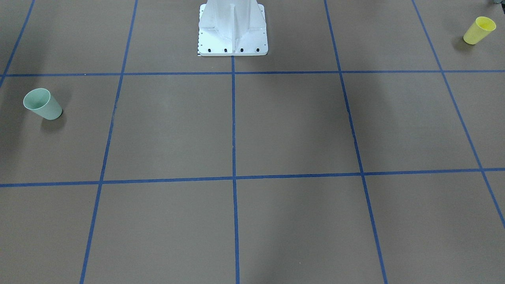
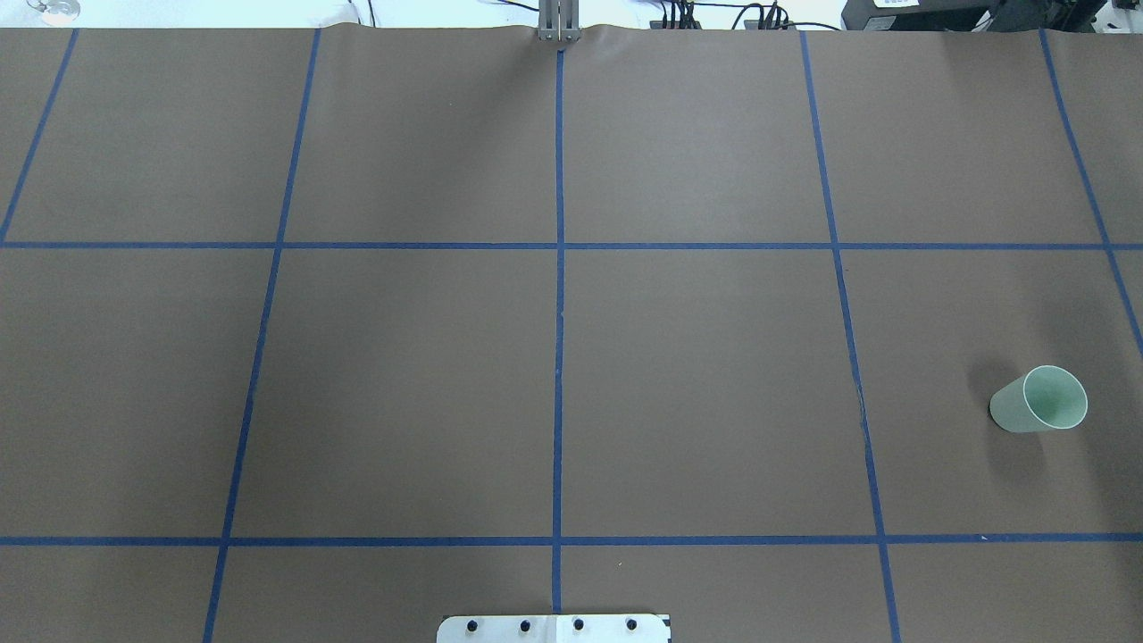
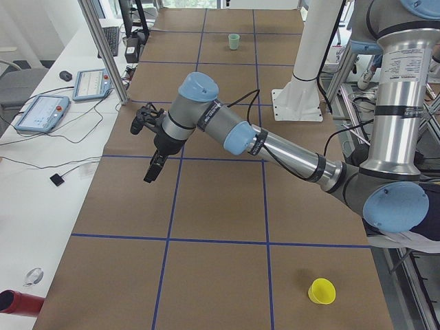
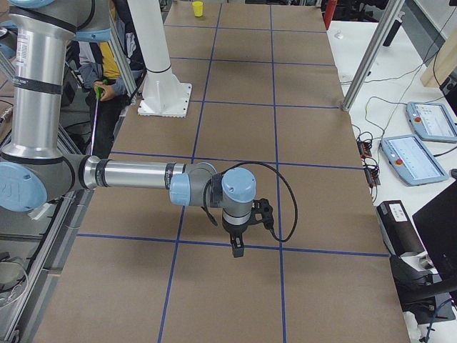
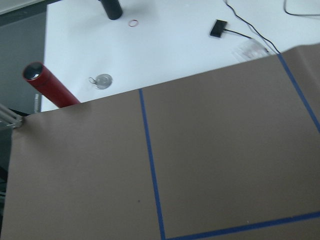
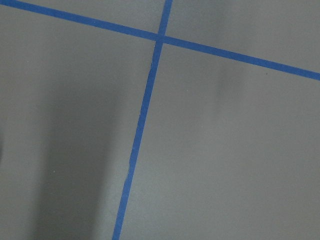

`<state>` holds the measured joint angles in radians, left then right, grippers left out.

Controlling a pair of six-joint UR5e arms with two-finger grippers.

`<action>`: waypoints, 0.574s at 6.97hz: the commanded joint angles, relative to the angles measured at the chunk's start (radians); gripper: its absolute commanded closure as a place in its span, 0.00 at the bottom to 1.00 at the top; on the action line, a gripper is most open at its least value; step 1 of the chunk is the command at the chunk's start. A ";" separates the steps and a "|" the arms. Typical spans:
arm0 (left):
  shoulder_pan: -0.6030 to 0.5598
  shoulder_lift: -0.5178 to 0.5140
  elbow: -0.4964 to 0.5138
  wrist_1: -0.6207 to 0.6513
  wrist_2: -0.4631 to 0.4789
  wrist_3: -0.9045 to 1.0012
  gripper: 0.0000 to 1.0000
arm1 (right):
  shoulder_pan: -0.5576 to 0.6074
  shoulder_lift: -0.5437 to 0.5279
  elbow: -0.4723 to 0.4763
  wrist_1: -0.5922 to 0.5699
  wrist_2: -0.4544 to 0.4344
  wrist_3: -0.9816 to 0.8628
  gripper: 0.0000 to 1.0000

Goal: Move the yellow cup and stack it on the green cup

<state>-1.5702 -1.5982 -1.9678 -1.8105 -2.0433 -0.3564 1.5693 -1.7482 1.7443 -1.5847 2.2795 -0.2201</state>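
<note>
Overhead exterior view: a brown paper surface (image 2: 402,384) ruled into squares by blue tape lines (image 2: 559,357), with a small, tapered, plain plastic, pale mint-green cup (image 2: 1040,400) standing upright, mouth up, inside one square.
Yellow cup: a small, tapered, plain plastic, bright yellow cup (image 1: 479,30) stands upright on the surface, well apart from the left fingers, back toward the robot's side of them and out toward the surface's left end.
Left fingers: the black left fingers (image 3: 152,170) hang above the surface on the outstretched grey-and-blue left arm (image 3: 275,148), pointing down at a slant. They show only from the side, so I cannot tell how far apart they stand; both cups are well clear of them.
Right fingers: the black right fingers (image 4: 237,249) point straight down well above the surface. They too show only from the side, so their spread cannot be told.
Green cup: well apart from the right fingers, toward the surface's right end.
Cups together: far apart, at opposite ends of the surface.
Pedestal: a white metal base (image 1: 232,27) is bolted at the robot's edge of the surface.
</note>
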 commanded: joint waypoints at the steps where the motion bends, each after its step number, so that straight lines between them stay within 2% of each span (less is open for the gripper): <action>1: 0.098 0.093 -0.131 0.000 0.256 -0.235 0.00 | 0.000 -0.004 0.000 -0.001 0.000 -0.004 0.00; 2: 0.157 0.156 -0.184 0.003 0.379 -0.331 0.00 | 0.000 -0.004 -0.002 -0.001 0.000 -0.005 0.00; 4: 0.267 0.228 -0.206 0.007 0.554 -0.537 0.00 | 0.000 -0.007 0.000 0.000 -0.002 -0.005 0.00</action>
<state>-1.3761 -1.4146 -2.1567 -1.8065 -1.6033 -0.7652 1.5693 -1.7539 1.7431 -1.5851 2.2784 -0.2252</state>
